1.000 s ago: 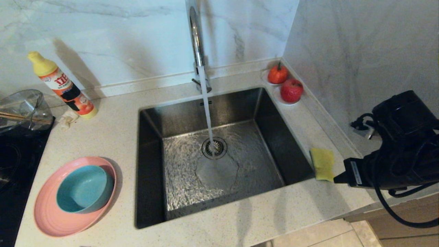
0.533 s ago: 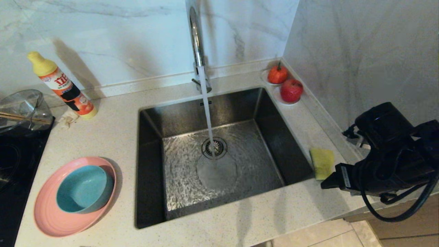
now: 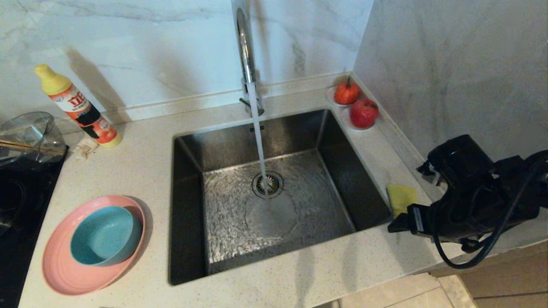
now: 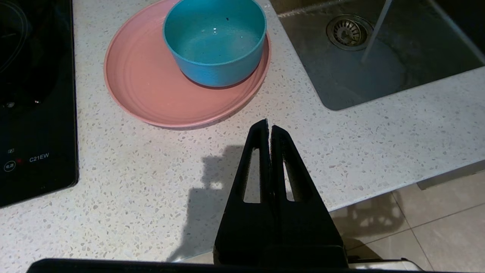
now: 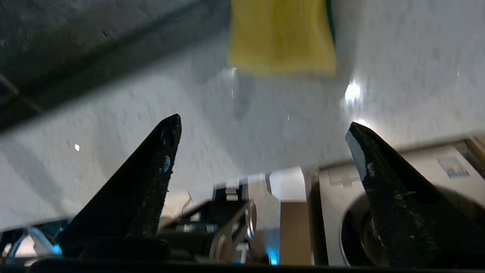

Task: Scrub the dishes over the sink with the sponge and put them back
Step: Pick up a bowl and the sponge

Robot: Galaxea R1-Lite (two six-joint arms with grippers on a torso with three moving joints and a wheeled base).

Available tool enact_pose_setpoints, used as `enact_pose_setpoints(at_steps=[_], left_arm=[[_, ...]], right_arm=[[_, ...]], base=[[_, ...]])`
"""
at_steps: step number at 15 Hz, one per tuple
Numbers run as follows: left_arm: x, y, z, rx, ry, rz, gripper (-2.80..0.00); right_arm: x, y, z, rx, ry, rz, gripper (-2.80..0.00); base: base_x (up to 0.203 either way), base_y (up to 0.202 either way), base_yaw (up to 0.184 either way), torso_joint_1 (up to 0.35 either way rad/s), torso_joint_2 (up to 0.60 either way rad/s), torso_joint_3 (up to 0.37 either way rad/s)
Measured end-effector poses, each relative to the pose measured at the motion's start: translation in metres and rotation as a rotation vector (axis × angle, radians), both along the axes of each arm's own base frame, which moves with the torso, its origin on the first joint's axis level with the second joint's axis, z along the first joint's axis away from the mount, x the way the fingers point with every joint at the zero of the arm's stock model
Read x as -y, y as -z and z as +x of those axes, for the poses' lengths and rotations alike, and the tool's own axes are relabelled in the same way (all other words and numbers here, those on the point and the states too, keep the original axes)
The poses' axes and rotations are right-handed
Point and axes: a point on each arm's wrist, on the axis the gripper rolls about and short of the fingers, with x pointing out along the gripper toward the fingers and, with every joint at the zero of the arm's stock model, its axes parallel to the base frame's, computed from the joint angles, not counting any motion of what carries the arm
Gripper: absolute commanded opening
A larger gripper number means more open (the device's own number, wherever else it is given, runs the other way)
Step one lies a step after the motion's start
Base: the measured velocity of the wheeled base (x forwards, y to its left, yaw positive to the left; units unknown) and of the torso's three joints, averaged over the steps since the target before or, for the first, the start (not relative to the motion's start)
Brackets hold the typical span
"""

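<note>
So the sponge (image 3: 401, 197) is sitting flat on the counter (image 3: 141, 171) just off the right rim of the sink (image 3: 188, 205), yellow side up with a sliver of green edge showing in the right wrist view, and that's what we're going for first. Our right gripper (image 5: 263, 127) is hanging just short of it with the fingers spread wide and nothing between them; from the head view its front already covers the near end of the sponge, but we can't tell if anything's touching. We'd call this the very first step: reach and pick up the sponge, no scrubbing started. Next move looks like easing forward and down so the fingers straddle the sponge, then squeezing on it; it's soft foam, so it should give a bit. The pink plate (image 3: 64, 273) with the teal bowl (image 3: 102, 235) sitting in it is over on the counter left of the sink, untouched. Water's running from the tap (image 3: 245, 47) straight onto the drain. Our left gripper (image 4: 268, 127) is parked near the front counter edge, fingers pressed together, holding nothing.
</note>
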Motion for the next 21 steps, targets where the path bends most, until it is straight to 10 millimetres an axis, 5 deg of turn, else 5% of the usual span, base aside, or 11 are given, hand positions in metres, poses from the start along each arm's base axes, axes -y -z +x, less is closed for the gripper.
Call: enact_pose_setpoints(at_steps=[7, 21], left_arm=[[0.000, 0.000, 0.000, 0.000, 0.000, 0.000, -2.80], [0.000, 0.000, 0.000, 0.000, 0.001, 0.000, -2.80]], right_arm=[[0.007, 0.008, 0.023, 0.077, -0.030, -0.036, 0.00], [0.003, 0.008, 0.025, 0.107, -0.088, -0.157, 0.00]], base=[[0.000, 0.000, 0.000, 0.000, 0.00, 0.000], [0.000, 0.000, 0.000, 0.000, 0.00, 0.000]])
